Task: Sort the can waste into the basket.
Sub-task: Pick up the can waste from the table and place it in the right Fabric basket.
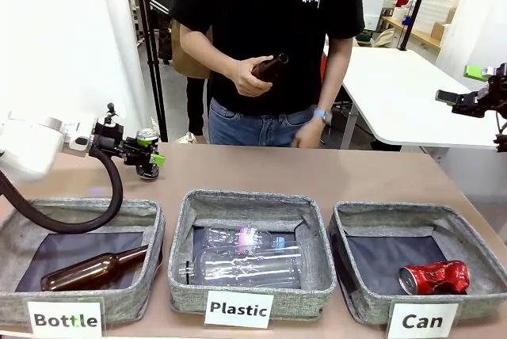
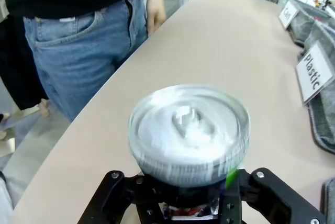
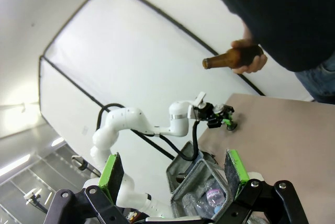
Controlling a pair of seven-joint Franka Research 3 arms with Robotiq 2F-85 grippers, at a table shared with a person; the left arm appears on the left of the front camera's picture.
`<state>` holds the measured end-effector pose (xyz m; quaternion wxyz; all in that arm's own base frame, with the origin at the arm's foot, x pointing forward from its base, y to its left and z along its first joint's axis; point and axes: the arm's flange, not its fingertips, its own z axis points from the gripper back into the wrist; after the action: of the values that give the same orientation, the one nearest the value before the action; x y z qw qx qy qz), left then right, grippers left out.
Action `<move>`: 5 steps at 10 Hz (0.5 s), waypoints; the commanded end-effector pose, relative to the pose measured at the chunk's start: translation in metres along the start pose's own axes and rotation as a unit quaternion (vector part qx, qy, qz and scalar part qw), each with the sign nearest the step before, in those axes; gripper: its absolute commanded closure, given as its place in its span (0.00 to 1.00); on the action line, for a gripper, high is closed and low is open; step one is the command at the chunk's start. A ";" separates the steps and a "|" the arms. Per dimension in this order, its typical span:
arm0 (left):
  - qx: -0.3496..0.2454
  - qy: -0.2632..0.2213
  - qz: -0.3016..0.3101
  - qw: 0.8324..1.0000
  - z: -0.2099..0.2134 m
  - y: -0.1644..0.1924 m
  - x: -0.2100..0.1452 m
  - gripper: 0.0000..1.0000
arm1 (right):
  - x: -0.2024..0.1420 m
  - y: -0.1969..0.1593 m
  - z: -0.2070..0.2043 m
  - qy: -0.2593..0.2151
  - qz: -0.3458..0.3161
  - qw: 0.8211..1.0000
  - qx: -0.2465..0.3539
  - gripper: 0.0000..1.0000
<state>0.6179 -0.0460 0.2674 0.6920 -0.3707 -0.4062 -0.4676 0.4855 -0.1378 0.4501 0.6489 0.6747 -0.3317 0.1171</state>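
The long brown table [image 1: 317,173] runs across the middle of the frame, with a person [image 1: 261,22] in a black shirt standing behind it at top centre, one hand [image 1: 242,76] wrapped round a brown glass bottle [image 1: 269,67]. Three grey fabric bins line the bottom edge. The Bottle bin [image 1: 87,208] at lower left holds one brown bottle [image 1: 91,269], the Plastic bin [image 1: 245,196] in the middle holds clear plastic bottles [image 1: 245,264], and the basket [image 1: 396,209] labelled Can at lower right has the red can [image 1: 434,277] lying on its dark lining. The right gripper [image 3: 172,164] hangs at the far right with its pads spread and nothing between them. The left gripper [image 1: 149,157], at mid-left behind the Bottle bin, is clamped on the black can [image 2: 188,130], silver end facing out (blurred in the wrist view). I'd guess that can is light, thin-walled and a bit slick, so pinching across its crushed body suits it, and it has the whole row to cross.
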 end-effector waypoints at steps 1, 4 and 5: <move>-0.014 -0.037 -0.014 0.999 0.023 -0.010 0.012 1.00 | 0.000 0.003 0.001 0.004 0.005 1.000 0.005 0.00; -0.030 -0.042 0.002 0.999 0.113 -0.029 0.043 1.00 | 0.000 0.003 0.001 0.004 0.005 1.000 0.005 0.00; -0.027 -0.027 0.012 0.999 0.162 -0.042 0.052 1.00 | 0.000 0.003 0.001 0.004 0.005 1.000 0.005 0.00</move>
<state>0.5798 0.0414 0.3592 0.6619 -0.4080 -0.4253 -0.4632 0.4854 -0.1380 0.4501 0.6489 0.6747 -0.3318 0.1170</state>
